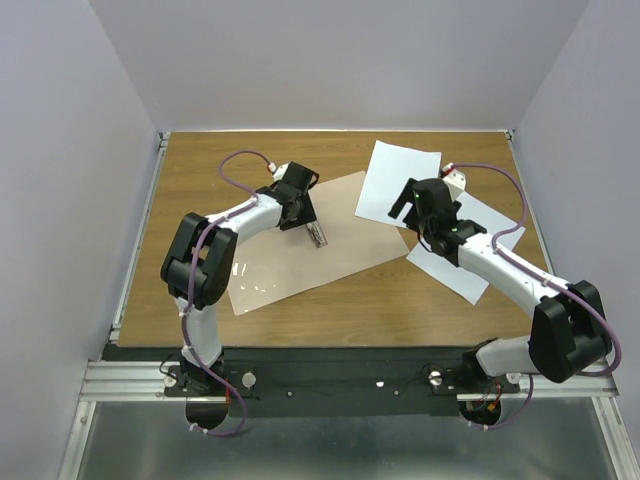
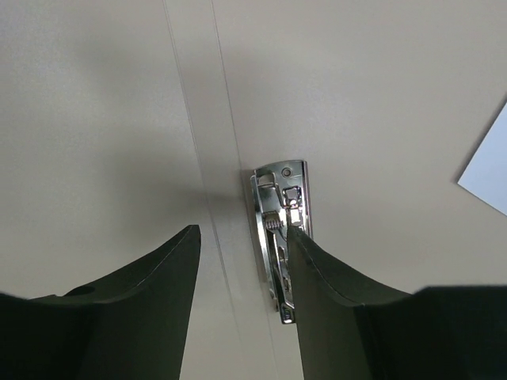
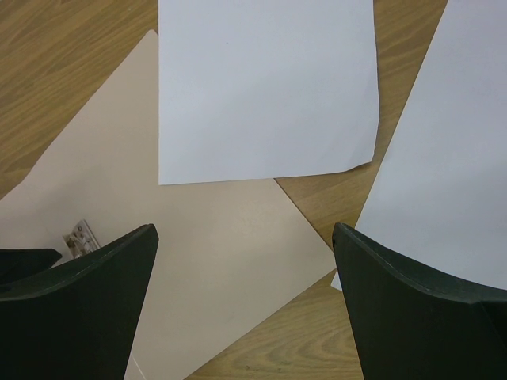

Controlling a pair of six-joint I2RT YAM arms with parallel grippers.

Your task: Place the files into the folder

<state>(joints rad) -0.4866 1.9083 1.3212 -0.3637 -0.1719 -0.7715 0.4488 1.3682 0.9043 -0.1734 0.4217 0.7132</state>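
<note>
1. The thin, flat, pinkish-tan rectangular folder (image 1: 335, 215) is lying open on the brown wooden table (image 1: 200, 160). Its clear glossy plastic leaf (image 1: 265, 285) is spreading toward the near left.
2. Neither file is sitting inside it. The first plain white rectangular paper sheet (image 1: 400, 175) is overlapping only the folder's far right corner. The second white paper sheet (image 3: 444, 134) is lying on the table just to the right, partly under the right arm.
3. The left gripper (image 2: 242, 237) is hanging low over the folder's middle, its two dark fingers standing apart. The small silver metal spring clip (image 2: 281, 229) is sitting between them, close against one finger. The clamp on it is showing.
4. The right gripper (image 3: 244, 233) is hovering above the first sheet's near edge, fingers spread wide and holding nothing.
5. Judging from this, the task is only beginning. The folder is open, but both sheets are waiting to be slid onto it and secured.
</note>
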